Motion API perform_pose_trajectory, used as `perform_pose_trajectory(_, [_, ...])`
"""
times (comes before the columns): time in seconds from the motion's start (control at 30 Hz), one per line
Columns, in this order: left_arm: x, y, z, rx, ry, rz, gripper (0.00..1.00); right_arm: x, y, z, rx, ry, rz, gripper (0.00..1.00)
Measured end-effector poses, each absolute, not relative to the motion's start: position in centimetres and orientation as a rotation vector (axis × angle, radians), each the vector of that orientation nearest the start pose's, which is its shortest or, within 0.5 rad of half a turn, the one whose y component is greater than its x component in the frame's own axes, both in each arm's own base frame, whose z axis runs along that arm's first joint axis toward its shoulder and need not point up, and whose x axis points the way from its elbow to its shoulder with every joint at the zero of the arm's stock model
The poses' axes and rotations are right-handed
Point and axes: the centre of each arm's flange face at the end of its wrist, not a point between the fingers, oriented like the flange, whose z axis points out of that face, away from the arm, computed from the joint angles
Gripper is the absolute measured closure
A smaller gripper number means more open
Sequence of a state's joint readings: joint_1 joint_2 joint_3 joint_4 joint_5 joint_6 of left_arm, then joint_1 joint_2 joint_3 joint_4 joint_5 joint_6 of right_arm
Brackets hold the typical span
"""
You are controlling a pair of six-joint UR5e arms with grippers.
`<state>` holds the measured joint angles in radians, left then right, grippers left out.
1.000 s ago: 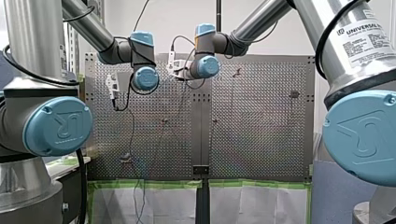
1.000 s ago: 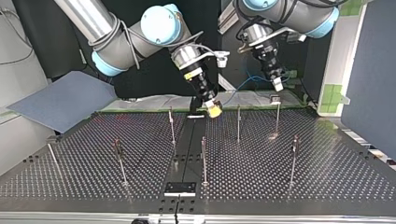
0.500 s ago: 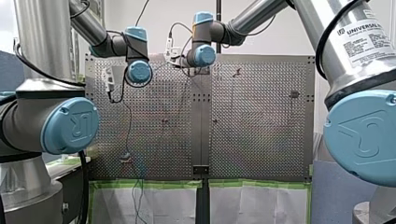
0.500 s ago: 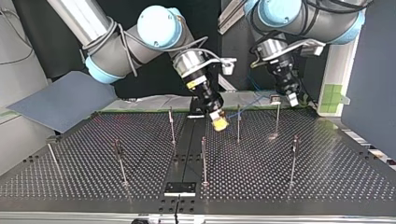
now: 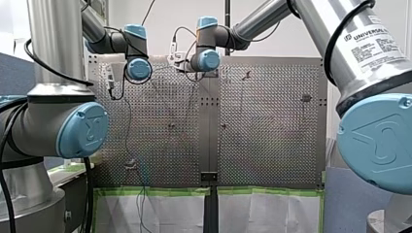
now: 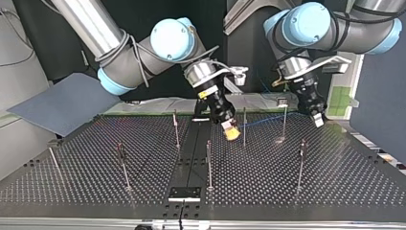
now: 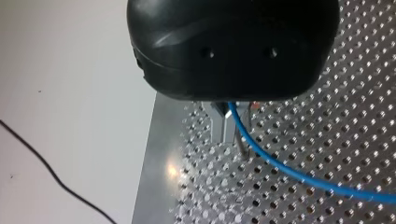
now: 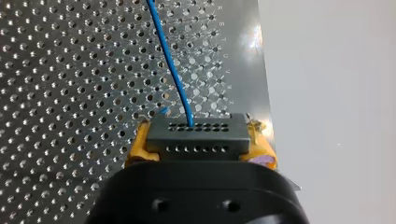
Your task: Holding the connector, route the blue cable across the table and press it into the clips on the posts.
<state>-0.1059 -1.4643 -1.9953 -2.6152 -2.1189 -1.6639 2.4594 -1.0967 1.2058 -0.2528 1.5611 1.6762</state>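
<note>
My right end effector (image 8: 200, 133) grips the connector (image 8: 196, 144) between its yellow pads (image 8: 136, 144). The cable (image 8: 170, 65) leaves it and runs low over the far part of the tabletop (image 6: 335, 191) to my left end effector (image 6: 317, 120) — whether that one is closed, I cannot tell. The cable passes beside two posts (image 6: 244, 127), but I judge it sits in none of the clips (image 6: 282, 102) yet — all the pressing is left.

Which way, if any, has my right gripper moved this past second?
Yes. In the top view my right gripper shifted rightward and lower, closing on the thin post beside it.
</note>
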Motion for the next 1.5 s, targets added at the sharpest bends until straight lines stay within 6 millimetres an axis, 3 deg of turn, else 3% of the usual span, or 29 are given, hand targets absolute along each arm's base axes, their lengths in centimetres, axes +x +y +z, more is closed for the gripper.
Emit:
perform_pose_trajectory(0.5, [45.7, -10.5, 39.6, -0.463, 1.289, 0.168, 1.0, 64.7, -35.1, 41.9, -2.19, 0.908, -2.655, 1.0])
perform_pose_trajectory(0.77, [46.6, -9.1, 40.2, -0.482, 1.263, 0.162, 1.0, 65.1, -35.4, 42.3, -2.177, 0.901, -2.669, 1.0])
perform_pose_trajectory(1.5, [50.5, -6.2, 38.5, -0.461, 1.262, 0.112, 1.0, 66.8, -36.5, 42.4, -2.165, 0.887, -2.683, 1.0])
